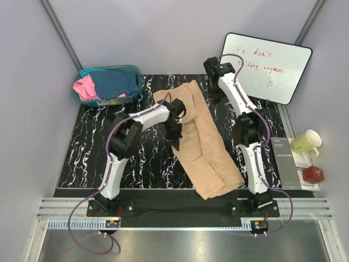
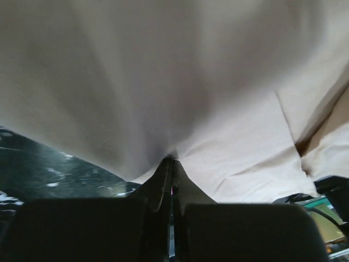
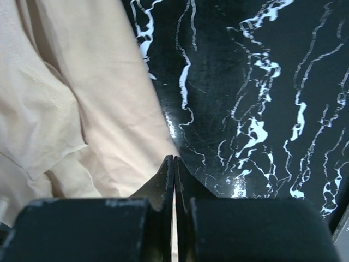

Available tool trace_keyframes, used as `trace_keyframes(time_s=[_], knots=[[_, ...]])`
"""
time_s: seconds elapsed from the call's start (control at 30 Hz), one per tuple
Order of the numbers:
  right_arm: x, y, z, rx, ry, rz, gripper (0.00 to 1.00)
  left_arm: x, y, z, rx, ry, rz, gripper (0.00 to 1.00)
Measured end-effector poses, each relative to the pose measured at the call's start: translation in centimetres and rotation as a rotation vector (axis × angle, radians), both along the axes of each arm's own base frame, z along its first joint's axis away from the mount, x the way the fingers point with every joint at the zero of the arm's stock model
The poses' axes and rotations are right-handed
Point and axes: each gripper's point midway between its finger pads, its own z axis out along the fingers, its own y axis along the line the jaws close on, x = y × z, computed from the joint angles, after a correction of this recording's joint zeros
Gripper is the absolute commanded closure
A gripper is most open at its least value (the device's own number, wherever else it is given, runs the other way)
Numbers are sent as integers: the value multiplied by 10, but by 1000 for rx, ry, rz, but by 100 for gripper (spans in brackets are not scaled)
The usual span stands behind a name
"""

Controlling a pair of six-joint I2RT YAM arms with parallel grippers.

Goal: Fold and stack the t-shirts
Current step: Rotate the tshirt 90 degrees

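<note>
Tan trousers point(image 1: 204, 147) on the black marbled table point(image 1: 87, 158), lying as a long narrow strip whose long axis runs diagonally from far centre to the near right edge. I have the left gripper point(image 2: 173, 159) clamped on the strip's left long edge about midway along. Cloth tents up from its closed tips, so the body of the trousers lies to that gripper's right. The right gripper point(image 3: 174, 159) sits at the far end, fingers together right at the cloth's edge with bare table to its right; I cannot tell whether any cloth is nipped between them. I judge that the next fold turns on carrying the far end down the long axis towards the near end, and the right arm is the nearer to that end. A pink shirt point(image 1: 84, 87) and a teal shirt point(image 1: 112, 82) lie bunched in the teal tub point(image 1: 133, 71). The left wrist view is blurred and filled with cloth.
</note>
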Motion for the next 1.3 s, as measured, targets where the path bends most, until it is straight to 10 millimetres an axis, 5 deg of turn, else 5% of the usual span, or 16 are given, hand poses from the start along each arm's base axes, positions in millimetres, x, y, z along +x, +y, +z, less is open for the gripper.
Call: trace_keyframes(time_s=[0.2,0.33,0.57,0.67,0.8,0.83,0.87,0.93,1.1,1.3], knots=[[-2,-22,29,14,-43,-41,100,30,36,0,36,26,100,100],[-6,-30,48,25,-72,-53,100,75,68,1,91,-3,155,100],[-17,-25,43,57,-33,-36,100,145,82,7,99,-160,131,100],[-23,-19,35,88,5,-19,99,141,81,16,87,-185,103,100],[-34,-2,26,172,60,22,58,115,83,48,64,-216,85,93],[-39,3,23,200,76,33,49,107,84,60,56,-232,78,89],[-44,8,22,231,90,44,42,99,85,73,47,-253,71,74],[-57,19,21,290,117,64,26,85,86,99,26,-307,56,57],[-109,49,30,494,161,108,14,47,94,133,-3,-379,46,26],[-197,88,27,741,278,162,15,9,111,120,17,-337,71,18]])
